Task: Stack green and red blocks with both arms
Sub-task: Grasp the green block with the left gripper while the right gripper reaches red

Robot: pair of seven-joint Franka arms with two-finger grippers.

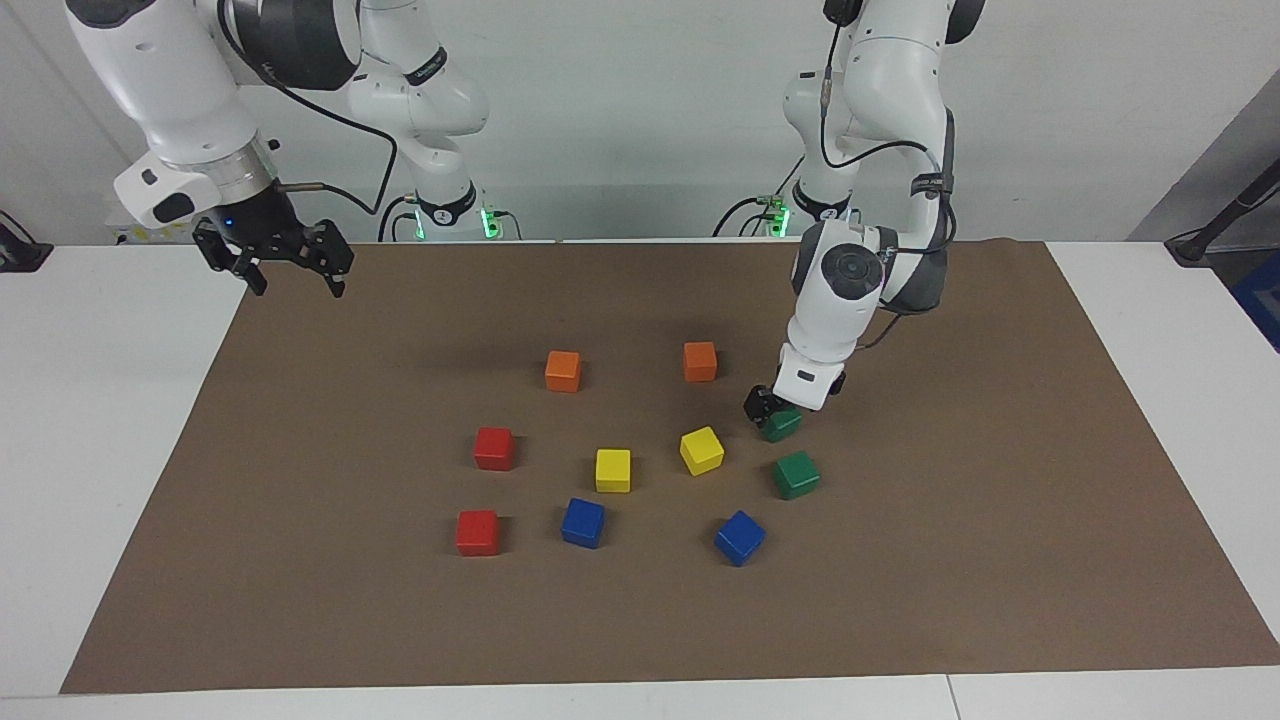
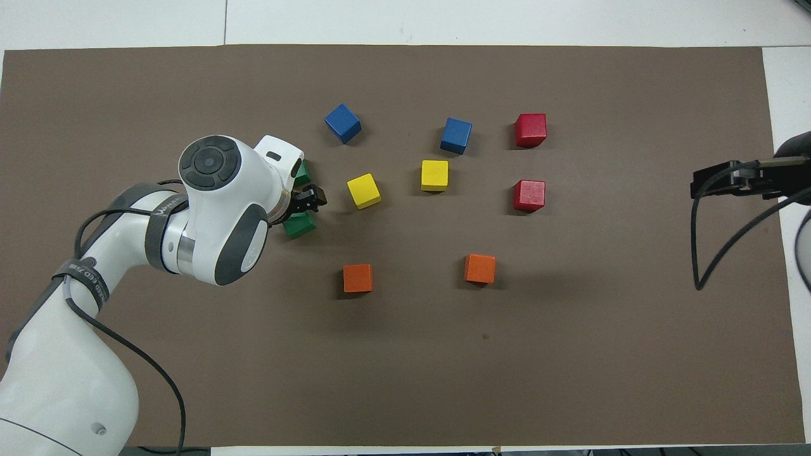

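- Facing view: the left gripper (image 1: 772,408) is down at the nearer green block (image 1: 781,424), its black fingers at the block's top edge; whether they have closed on it cannot be told from here.
- The second green block (image 1: 796,474) sits on the brown mat (image 1: 1000,560) just beside the first one, farther from the robots than the left gripper.
- A tilted yellow block (image 1: 701,450) lies near the left gripper toward the right arm's end, and an orange block (image 1: 700,361) lies nearer to the robots than that gripper.
- The two red blocks (image 1: 494,448) and (image 1: 478,532) rest well apart from the left gripper, toward the right arm's end of the mat.
- The right gripper (image 1: 292,270) hangs in the air over the mat's edge at the right arm's end, its fingers spread apart and holding nothing; this arm waits.
- Overhead view: the left gripper (image 2: 305,201) shows as black fingers poking out from under the white wrist, with the nearer green block (image 2: 299,225) right under them, half covered.
- The farther green block (image 2: 303,172) peeks out from the wrist's edge just past the gripper.
- The yellow block (image 2: 363,190) is near the fingertips, and the red blocks (image 2: 529,195) and (image 2: 530,130) lie between the two grippers, closer to the right gripper (image 2: 713,180), which sits over the mat's edge.
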